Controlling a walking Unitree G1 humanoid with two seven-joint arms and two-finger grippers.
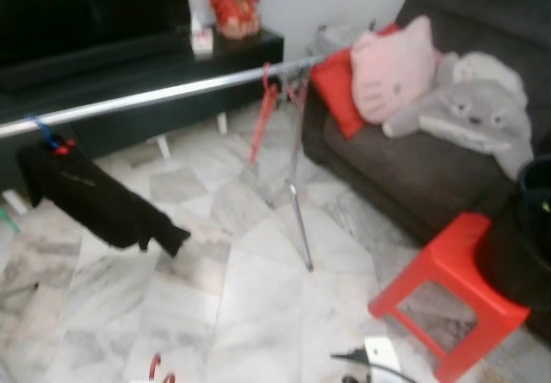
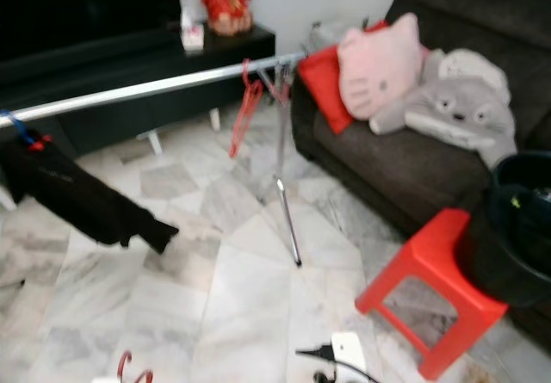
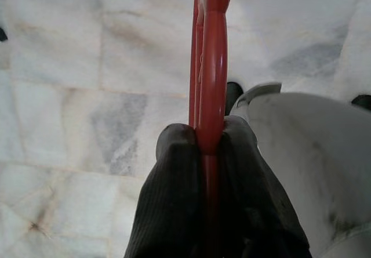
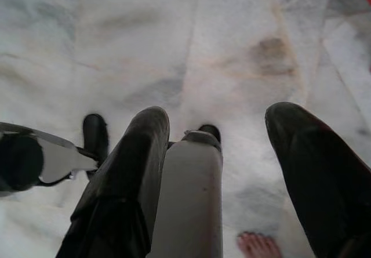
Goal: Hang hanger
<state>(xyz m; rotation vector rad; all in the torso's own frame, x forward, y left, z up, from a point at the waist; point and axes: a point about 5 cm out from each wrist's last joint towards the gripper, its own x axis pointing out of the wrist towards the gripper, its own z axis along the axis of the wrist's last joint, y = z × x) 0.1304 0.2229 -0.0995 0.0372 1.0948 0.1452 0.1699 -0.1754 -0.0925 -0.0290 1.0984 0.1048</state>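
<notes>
Red hanger (image 3: 213, 61) pinched between the two black fingers (image 3: 174, 194) of the left gripper (image 3: 204, 145), shaft running straight out past the fingertips over pale marble floor (image 3: 75, 66). Hook of the same hanger poking up at the lower edge of the head views (image 2: 129, 367). Well ahead of that gripper, a silver clothes rail (image 1: 164, 93) slanting across the room, with another red hanger (image 1: 263, 116) dangling near its far end and a black garment (image 1: 95, 198) on a clip toward its near end. Right gripper (image 4: 220, 130) held low over the floor, fingers spread wide apart, nothing between them. Off to its right, a red stool (image 1: 452, 293) and a dark sofa (image 1: 405, 163) with plush toys (image 1: 465, 99).
</notes>
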